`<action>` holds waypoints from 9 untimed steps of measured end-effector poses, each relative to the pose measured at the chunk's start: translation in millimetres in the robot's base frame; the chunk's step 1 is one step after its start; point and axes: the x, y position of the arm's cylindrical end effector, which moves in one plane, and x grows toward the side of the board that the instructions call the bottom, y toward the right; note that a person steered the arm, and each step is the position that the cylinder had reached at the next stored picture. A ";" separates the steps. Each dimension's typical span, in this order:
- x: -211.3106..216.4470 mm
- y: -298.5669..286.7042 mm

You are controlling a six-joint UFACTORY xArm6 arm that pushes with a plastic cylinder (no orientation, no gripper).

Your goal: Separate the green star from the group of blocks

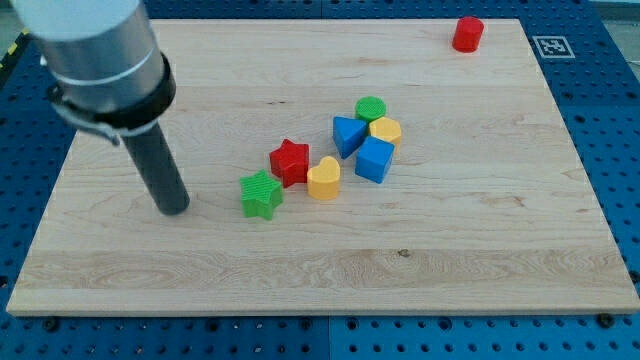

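Note:
The green star [261, 194] lies left of the board's middle, just below-left of the red star [290, 161]. The yellow heart [323, 179] sits to the right of the red star. Further right, the blue triangle [348, 134], green cylinder [371, 108], yellow hexagon [385, 131] and blue cube [374, 159] stay bunched together. My tip [176, 207] rests on the board to the left of the green star, a short gap apart from it.
A red cylinder [467, 33] stands alone at the board's top right corner. The wooden board [320, 270] lies on a blue perforated table, with a marker tag [553, 46] past its top right edge.

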 end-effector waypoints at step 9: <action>-105.1 305.2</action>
